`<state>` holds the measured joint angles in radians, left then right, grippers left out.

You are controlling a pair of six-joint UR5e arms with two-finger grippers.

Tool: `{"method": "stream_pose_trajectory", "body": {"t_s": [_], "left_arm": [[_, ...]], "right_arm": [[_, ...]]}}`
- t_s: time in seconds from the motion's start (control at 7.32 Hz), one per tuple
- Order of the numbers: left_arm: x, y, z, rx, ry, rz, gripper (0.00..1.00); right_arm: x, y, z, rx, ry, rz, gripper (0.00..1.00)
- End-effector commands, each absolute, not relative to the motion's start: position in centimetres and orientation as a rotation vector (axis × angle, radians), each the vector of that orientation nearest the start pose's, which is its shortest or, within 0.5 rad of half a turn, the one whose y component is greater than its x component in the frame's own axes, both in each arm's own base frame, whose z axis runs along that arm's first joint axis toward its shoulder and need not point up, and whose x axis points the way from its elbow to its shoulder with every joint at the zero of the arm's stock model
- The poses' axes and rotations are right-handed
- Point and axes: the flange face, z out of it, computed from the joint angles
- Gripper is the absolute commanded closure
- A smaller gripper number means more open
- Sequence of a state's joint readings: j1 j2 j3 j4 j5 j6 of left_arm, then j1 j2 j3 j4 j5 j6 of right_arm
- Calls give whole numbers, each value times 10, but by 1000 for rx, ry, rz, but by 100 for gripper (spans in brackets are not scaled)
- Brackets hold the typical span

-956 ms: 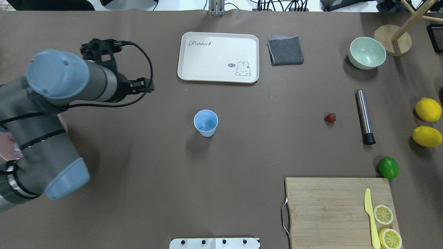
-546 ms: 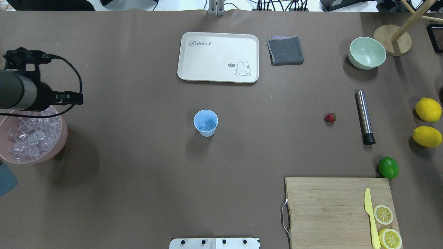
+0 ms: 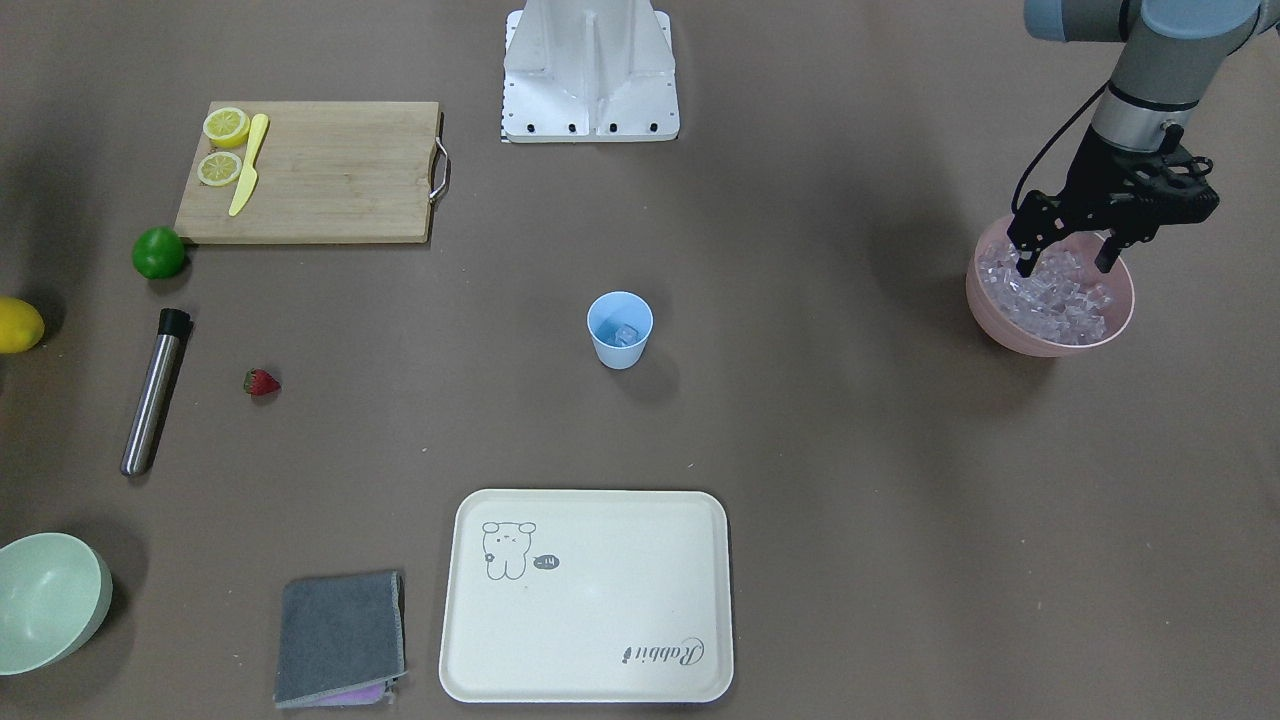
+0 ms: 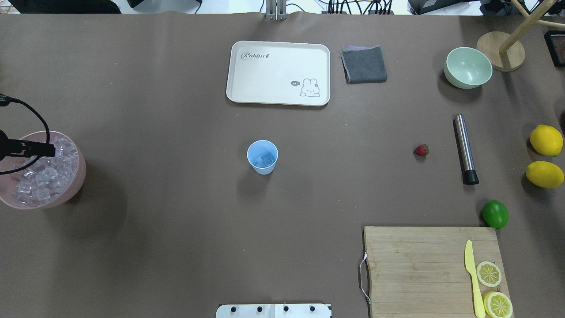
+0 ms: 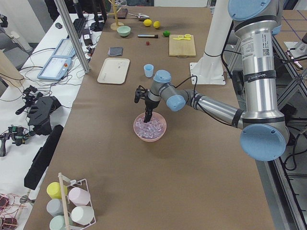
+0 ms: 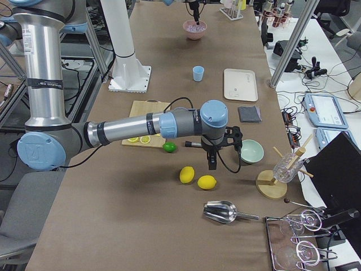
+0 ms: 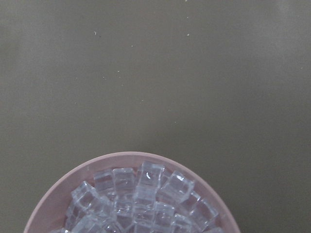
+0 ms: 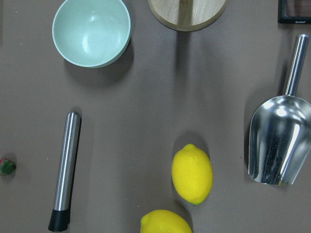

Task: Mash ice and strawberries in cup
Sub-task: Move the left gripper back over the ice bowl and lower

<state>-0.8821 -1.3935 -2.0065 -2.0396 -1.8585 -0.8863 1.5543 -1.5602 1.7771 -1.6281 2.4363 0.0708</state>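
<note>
We find the left gripper (image 3: 1063, 258), jaws apart, over the bowl (image 3: 1040, 340) of ice (image 3: 1055, 295); a slick cube could squirt free before the cup (image 3: 619, 338). The right gripper (image 6: 212, 162): we cannot tell.

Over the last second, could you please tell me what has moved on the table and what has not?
The left gripper swung with its arm out to the robot's left, which uncovered the pink bowl. It now hangs open over the ice, with nothing visibly gripped. The cup, the strawberry and the steel rod stayed put.
</note>
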Motion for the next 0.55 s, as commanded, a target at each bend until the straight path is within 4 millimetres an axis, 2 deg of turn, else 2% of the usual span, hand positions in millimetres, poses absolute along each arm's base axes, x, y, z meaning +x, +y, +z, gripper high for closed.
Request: {"method": "stream_pose_trajectory", "body": {"t_s": [0.0, 0.27, 0.41], "left_arm": [[207, -415, 512, 321, 709, -60, 9], [210, -414, 516, 299, 719, -50, 22], [210, -412, 515, 290, 727, -46, 23]], "right_arm": [[49, -495, 554, 106, -870, -16, 0], [49, -495, 555, 104, -872, -16, 0], [49, -495, 556, 101, -870, -13, 0]]}}
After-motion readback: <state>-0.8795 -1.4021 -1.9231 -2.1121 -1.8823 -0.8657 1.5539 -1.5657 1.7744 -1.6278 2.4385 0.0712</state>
